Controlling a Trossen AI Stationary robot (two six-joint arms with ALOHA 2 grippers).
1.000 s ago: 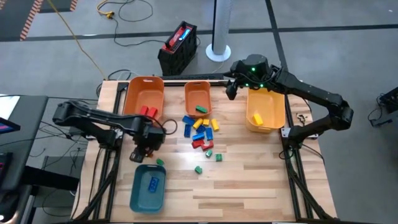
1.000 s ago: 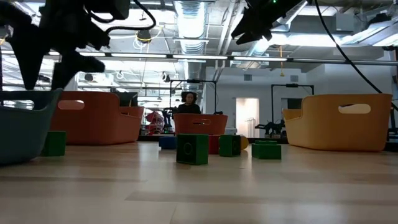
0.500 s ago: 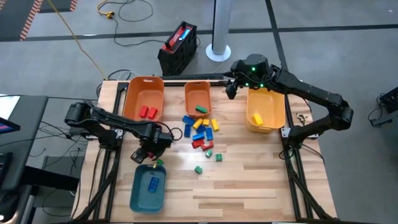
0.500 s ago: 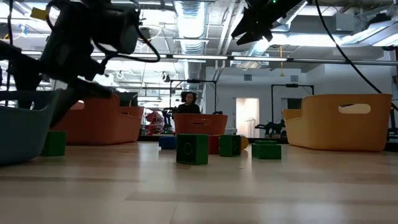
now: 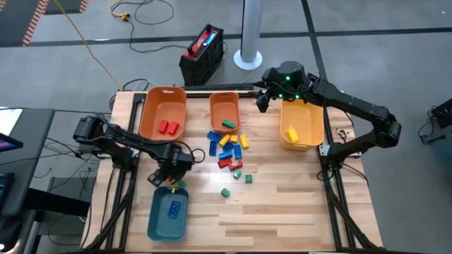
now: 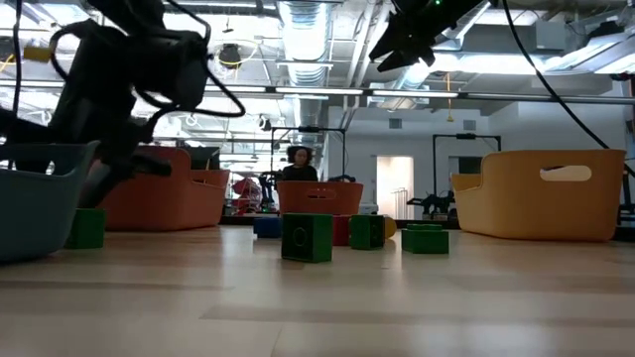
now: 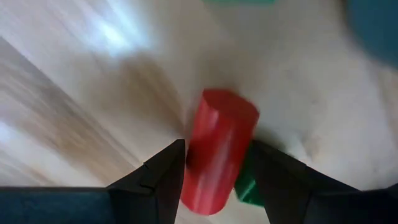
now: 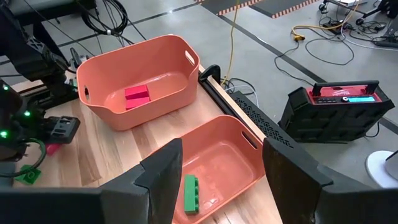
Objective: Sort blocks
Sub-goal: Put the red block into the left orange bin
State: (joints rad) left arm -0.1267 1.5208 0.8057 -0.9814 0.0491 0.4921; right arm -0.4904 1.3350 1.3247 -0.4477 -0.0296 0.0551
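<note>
My left gripper (image 5: pixel 171 174) (image 7: pixel 217 163) is low over the table just beyond the teal bin (image 5: pixel 168 212), part open around a red block (image 7: pixel 219 149). The arm hides that block in the high view. A green block (image 5: pixel 181 184) (image 7: pixel 249 188) lies beside it on the wood. Several red, blue, yellow and green blocks (image 5: pixel 229 148) lie mid-table. My right gripper (image 5: pixel 263 101) (image 8: pixel 222 177) hangs open high over the far edge, between the small orange bin (image 5: pixel 225 111) and the yellow bin (image 5: pixel 300 125). My left gripper has the red block between its part-open fingers, one beside each long side, fingers lying along it. They come from above, slanting down. The block stands tilted between them.
The large orange bin (image 5: pixel 163 111) holds two red blocks (image 5: pixel 168 127). The small orange bin holds a green one (image 8: pixel 190 193), the yellow bin a yellow one (image 5: pixel 292 134), the teal bin a blue one (image 5: pixel 173 207). Loose green blocks (image 5: pixel 224 191) lie nearer. A person (image 6: pixel 301 164) is in the room behind.
My left gripper has come down toward the table beside the teal bin's far end and tipped over as it sank, while the left arm's elbow swung toward the table. The right arm has kept still.
</note>
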